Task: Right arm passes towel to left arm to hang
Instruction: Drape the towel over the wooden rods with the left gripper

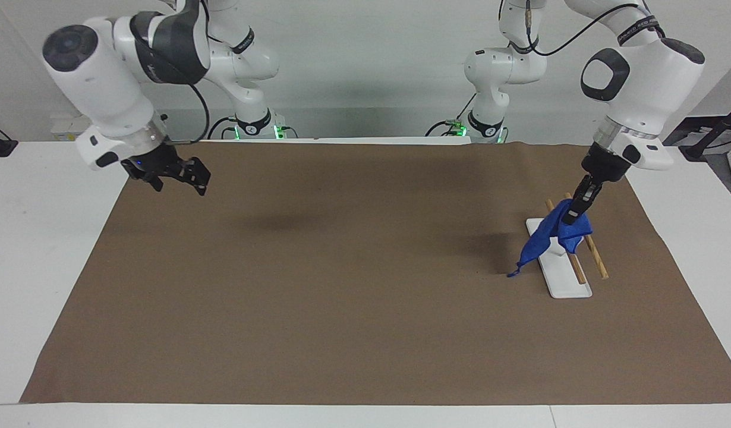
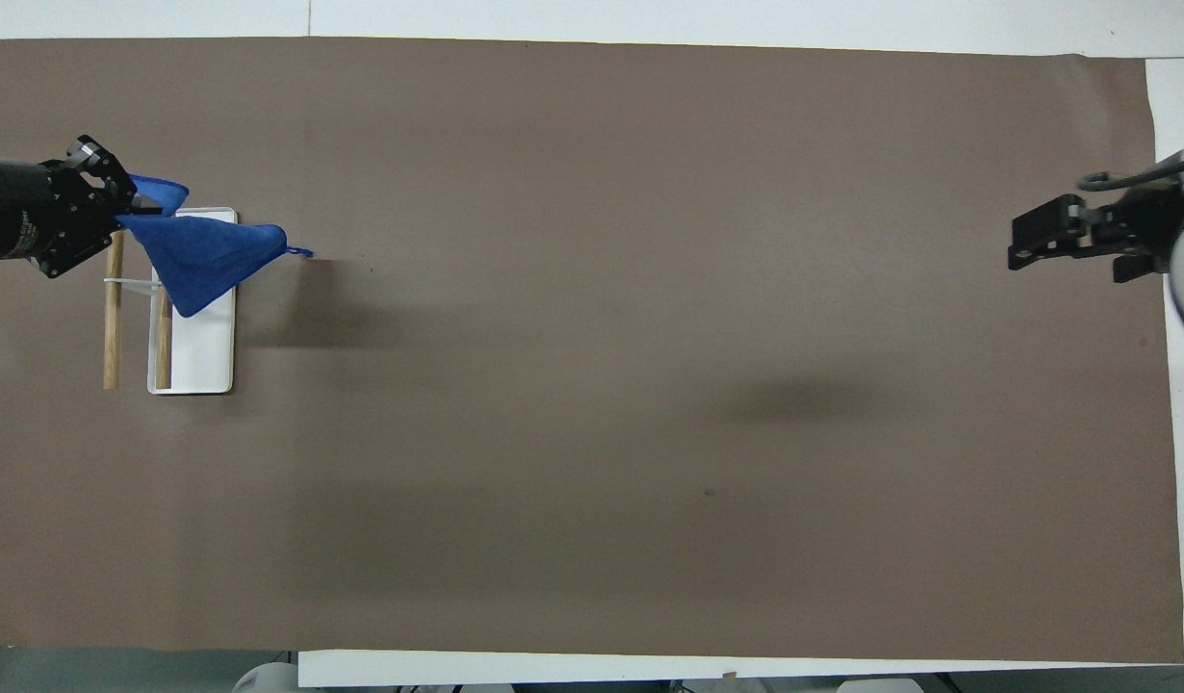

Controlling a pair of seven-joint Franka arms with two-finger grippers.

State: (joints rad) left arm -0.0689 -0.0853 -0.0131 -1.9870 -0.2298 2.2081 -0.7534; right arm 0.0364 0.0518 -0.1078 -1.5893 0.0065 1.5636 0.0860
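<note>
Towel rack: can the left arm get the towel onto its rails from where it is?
Probably yes. The left gripper, shut on the blue towel, hangs right over the towel rack; nothing stands between them, and the right gripper waits at the table's other end.

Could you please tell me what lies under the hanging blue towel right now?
Under the towel, held by the left gripper, stands the rack with its white base and two wooden rails. The towel covers the rack's end nearer the robots, so contact with the rails cannot be seen.
</note>
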